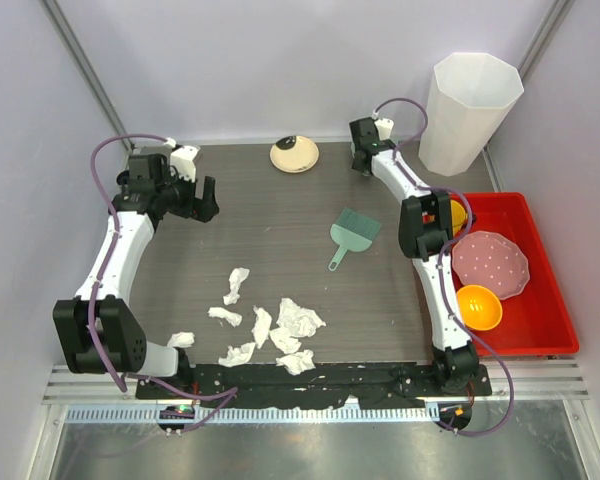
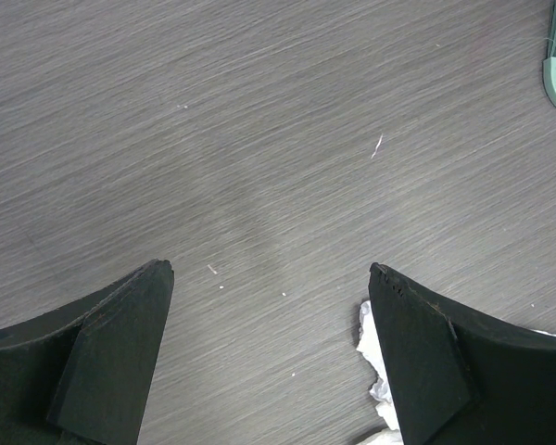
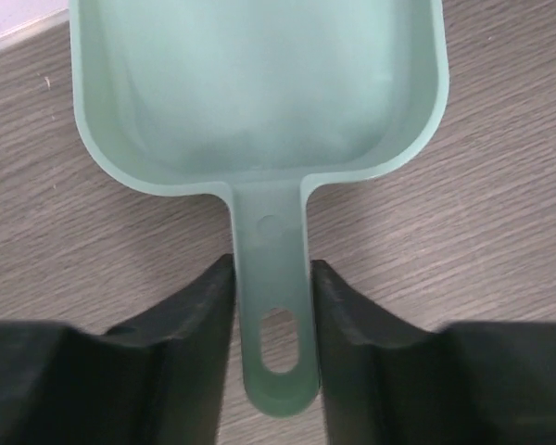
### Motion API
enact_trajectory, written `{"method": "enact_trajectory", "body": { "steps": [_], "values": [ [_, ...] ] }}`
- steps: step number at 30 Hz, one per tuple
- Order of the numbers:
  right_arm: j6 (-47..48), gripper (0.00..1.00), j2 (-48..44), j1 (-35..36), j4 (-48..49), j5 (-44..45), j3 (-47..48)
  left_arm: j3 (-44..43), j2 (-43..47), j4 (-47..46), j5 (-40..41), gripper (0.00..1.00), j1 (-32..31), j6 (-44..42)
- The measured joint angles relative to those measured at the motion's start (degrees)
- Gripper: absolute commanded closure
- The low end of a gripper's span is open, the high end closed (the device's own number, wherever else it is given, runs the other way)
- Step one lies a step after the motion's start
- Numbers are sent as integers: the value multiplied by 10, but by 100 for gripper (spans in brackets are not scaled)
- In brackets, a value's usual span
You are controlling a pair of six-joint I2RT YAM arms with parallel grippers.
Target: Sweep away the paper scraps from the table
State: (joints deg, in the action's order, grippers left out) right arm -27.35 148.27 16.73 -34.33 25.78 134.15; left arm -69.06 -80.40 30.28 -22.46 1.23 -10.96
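Observation:
Several crumpled white paper scraps lie scattered over the near-left part of the dark wood-grain table. One paper scrap shows beside my left gripper's right finger. My left gripper hovers open over bare table at the back left, holding nothing. A green brush lies mid-table. In the right wrist view my right gripper has both jaws pressed against the dustpan's handle. In the top view the right gripper appears at the back, at the dustpan's handle.
A tall white faceted bin stands at the back right. A red tray on the right holds a pink plate and an orange bowl. A round cream disc lies at the back centre.

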Motion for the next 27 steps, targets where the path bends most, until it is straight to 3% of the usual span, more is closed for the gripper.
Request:
{"method": "enact_trajectory", "body": {
  "steps": [3,6,9,14,20,23,27],
  "values": [
    [-4,93,0,-2,2,-9,0,0,0,0,-1,10,0,0],
    [-8,99,-15,-3,17,-12,-30,0,0,0,-1,10,0,0],
    [-10,99,-73,-3,47,-5,-128,0,1,2,-1,10,0,0],
    [-11,99,-247,7,105,21,-337,0,9,4,-6,10,0,0],
    [-16,99,-446,102,206,35,-492,3,27,4,-13,10,0,0],
    [-44,99,-491,170,258,22,-554,5,34,4,-16,10,0,0],
    [-86,99,-466,257,303,10,-595,7,35,5,-16,10,0,0]
  ]
}}
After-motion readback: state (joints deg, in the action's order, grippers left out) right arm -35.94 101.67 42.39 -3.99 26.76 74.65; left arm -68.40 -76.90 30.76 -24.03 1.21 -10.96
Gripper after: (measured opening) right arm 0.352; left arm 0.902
